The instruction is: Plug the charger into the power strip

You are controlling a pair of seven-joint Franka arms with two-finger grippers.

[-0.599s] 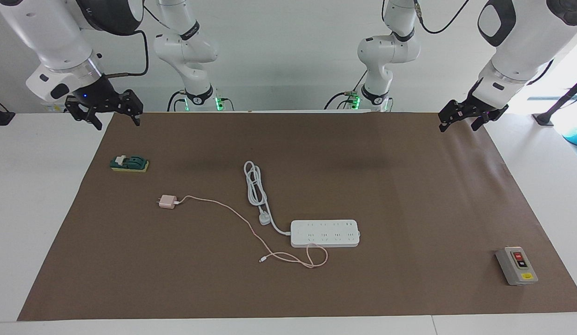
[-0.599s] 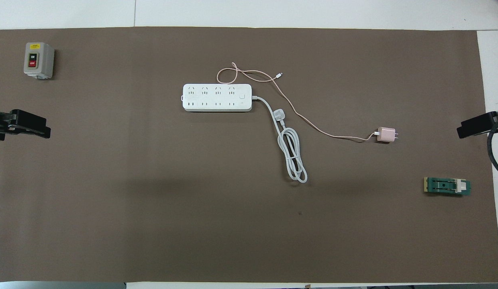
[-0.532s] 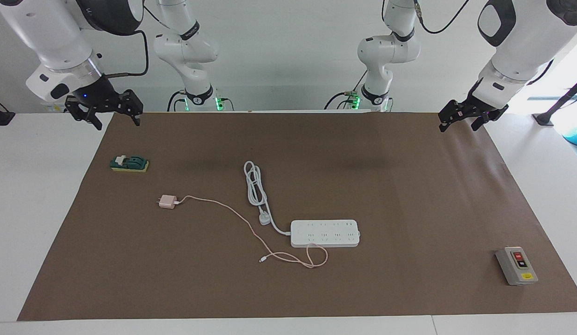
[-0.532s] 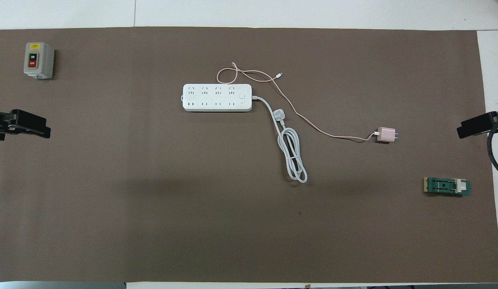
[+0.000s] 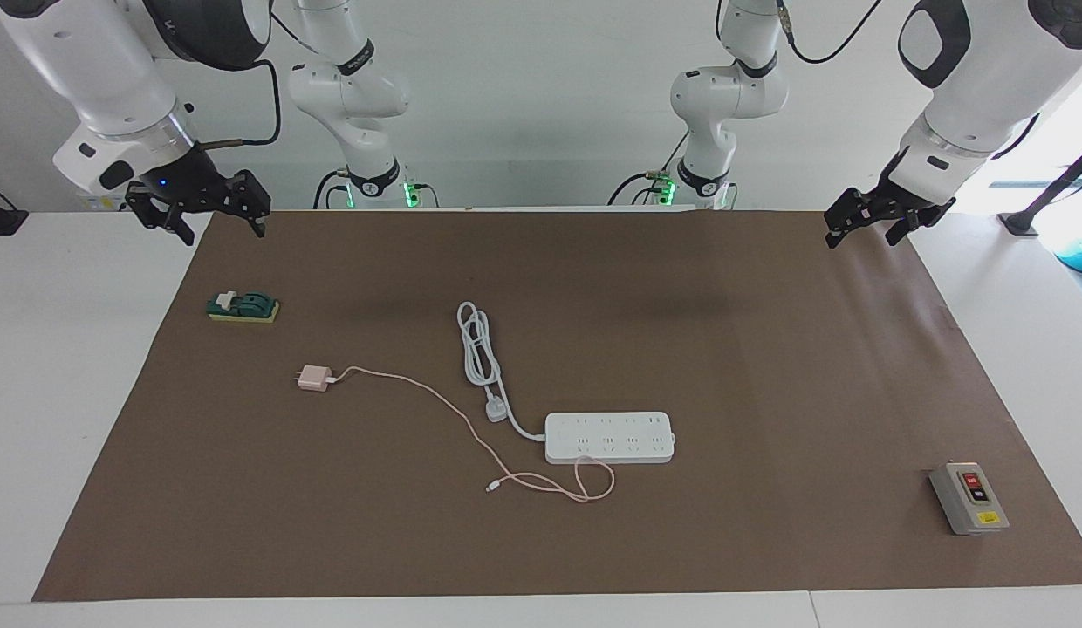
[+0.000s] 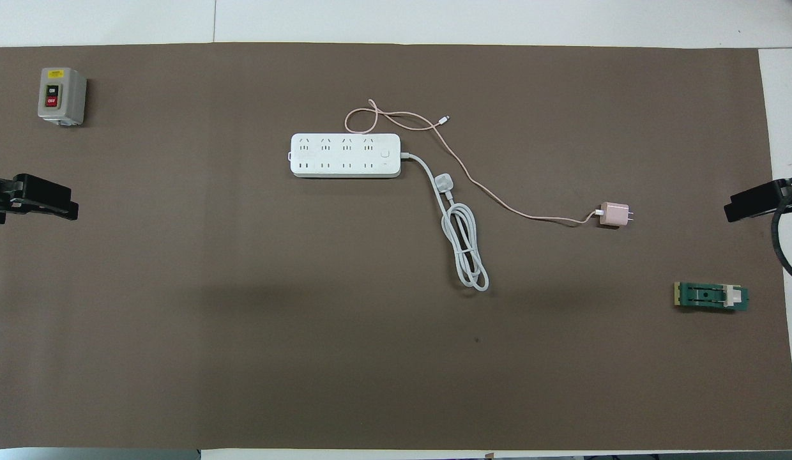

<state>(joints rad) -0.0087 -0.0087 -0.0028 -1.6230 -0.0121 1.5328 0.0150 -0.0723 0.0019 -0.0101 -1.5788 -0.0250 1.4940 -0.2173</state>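
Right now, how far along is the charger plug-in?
Nothing done yet. The charger lies loose on the brown mat, apart from the power strip, whose sockets are all free. Nothing is in hand: the right gripper and left gripper hang open and empty over the mat's side edges. Left: pick up, align prongs, insert.

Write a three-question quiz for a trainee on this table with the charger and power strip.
1. True or false: the charger is already plugged into the power strip.
2. Which arm's end of the table is the charger toward? A) left B) right
3. Fill in: the right gripper and the left gripper both hang over an edge of the brown mat, holding ____.

Key:
1. False; it lies apart on the mat, nearer to the robots than the strip.
2. B; it lies beside the green block.
3. Nothing; both are open, and the grey button box sits untouched at the left arm's end.
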